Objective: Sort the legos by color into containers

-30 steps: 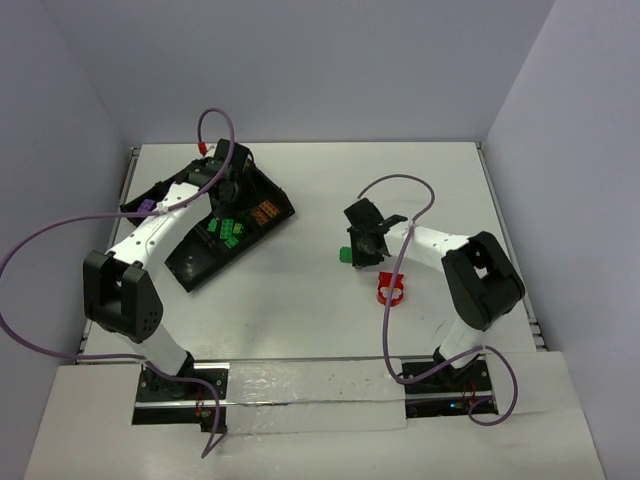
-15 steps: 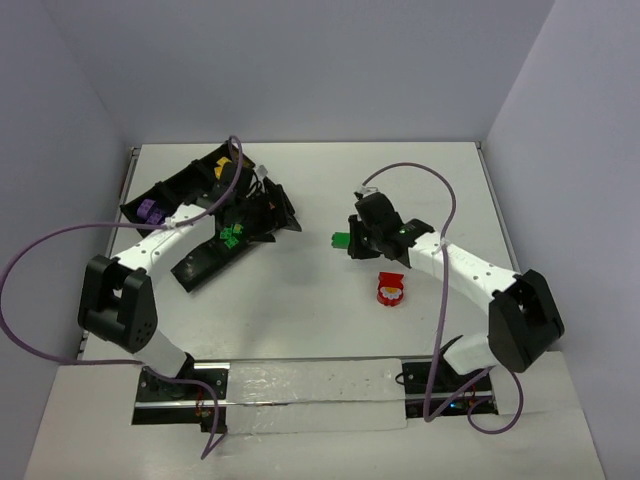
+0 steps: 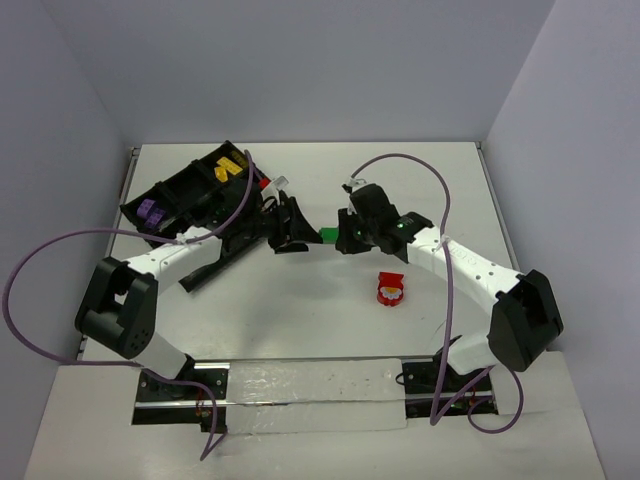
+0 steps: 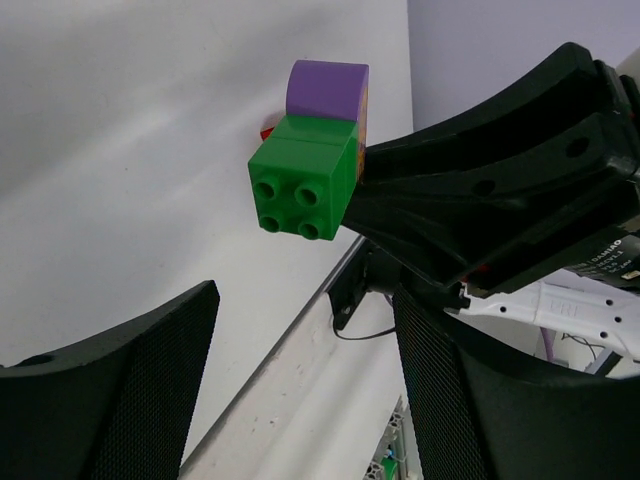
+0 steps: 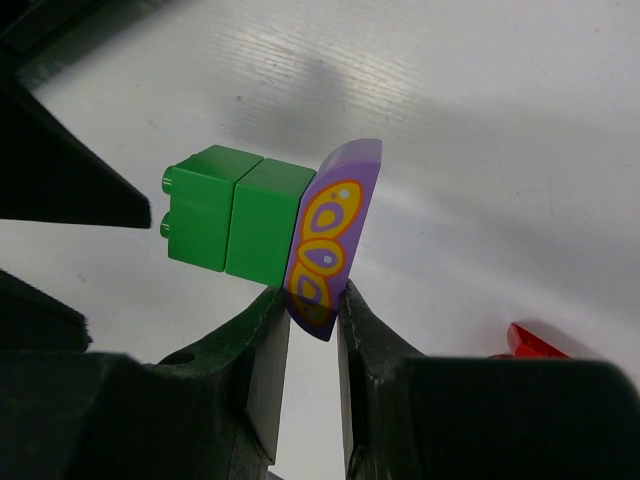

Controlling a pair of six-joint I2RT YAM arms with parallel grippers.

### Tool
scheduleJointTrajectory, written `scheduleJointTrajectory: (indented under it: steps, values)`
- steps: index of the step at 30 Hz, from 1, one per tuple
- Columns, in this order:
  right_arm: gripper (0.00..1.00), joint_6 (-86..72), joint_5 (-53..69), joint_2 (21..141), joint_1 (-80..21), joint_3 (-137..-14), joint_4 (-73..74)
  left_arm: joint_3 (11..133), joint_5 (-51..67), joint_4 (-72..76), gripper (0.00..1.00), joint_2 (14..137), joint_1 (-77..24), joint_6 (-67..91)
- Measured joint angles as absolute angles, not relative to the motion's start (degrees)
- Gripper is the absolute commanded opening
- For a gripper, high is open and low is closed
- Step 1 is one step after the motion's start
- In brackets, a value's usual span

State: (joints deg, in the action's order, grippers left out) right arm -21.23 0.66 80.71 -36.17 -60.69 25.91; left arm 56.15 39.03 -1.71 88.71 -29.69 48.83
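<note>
Each arm — left arm (image 3: pixel 165 255), right arm (image 3: pixel 465 262) — has white links and black joint housings. A purple cable (image 3: pixel 397 156) runs along each. The tool fingers (image 4: pixel 120 400) are black, with mesh-textured pads.

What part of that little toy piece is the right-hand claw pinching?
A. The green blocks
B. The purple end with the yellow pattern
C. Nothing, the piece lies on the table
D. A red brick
B: in the right wrist view the right gripper is clamped on the purple, yellow-patterned end of the green-and-purple brick, and the green part sticks out free, off the table.
</note>
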Motion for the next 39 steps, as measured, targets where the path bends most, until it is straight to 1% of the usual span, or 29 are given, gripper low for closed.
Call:
scheduleJointTrajectory:
  steps: [8, 15, 19, 22, 23, 26, 27, 28, 29, 30, 39]
  values:
    - [0.0, -19.8, 4.5, 80.7, -36.5, -61.9, 27.2, 55.0, 41.6, 1.6, 0.75, 89.8, -29.7, 48.3]
    - [0.0, -18.7, 6.3, 80.7, -37.0, -62.6, 29.2, 55.6, 44.1, 4.0, 0.59, 92.8, -29.7, 47.8]
    - [0.0, -18.2, 6.2, 80.7, -37.2, -63.4, 30.2, 55.9, 45.6, 4.9, 0.55, 94.2, -29.7, 48.2]
    - [0.0, -18.2, 6.3, 80.7, -37.3, -63.4, 30.2, 56.0, 46.0, 5.5, 0.55, 94.3, -29.7, 48.6]
    - [0.0, -18.2, 6.4, 80.7, -37.3, -63.5, 30.2, 56.0, 46.1, 5.8, 0.53, 94.3, -29.7, 48.8]
    - [0.0, -18.2, 6.7, 80.7, -37.7, -63.7, 30.2, 56.0, 46.3, 6.7, 0.44, 94.5, -29.7, 49.3]
    - [0.0, -18.1, 6.7, 80.7, -37.8, -63.7, 30.3, 56.0, 46.6, 7.0, 0.34, 94.5, -29.7, 49.6]
    - [0.0, -18.1, 6.6, 80.8, -37.9, -63.7, 30.4, 56.0, 46.8, 7.3, 0.21, 94.5, -29.7, 49.9]
    - [0.0, -18.2, 6.4, 80.8, -38.0, -63.7, 30.5, 56.0, 46.9, 7.7, 0.02, 94.5, -29.7, 50.2]
    - [0.0, -18.2, 6.3, 80.8, -38.0, -63.7, 30.5, 56.0, 46.9, 7.8, 0.0, 94.5, -29.7, 50.5]
    - [0.0, -20.5, 4.8, 80.8, -38.0, -63.4, 28.2, 55.2, 48.6, 9.8, 0.0, 94.4, -27.5, 52.7]
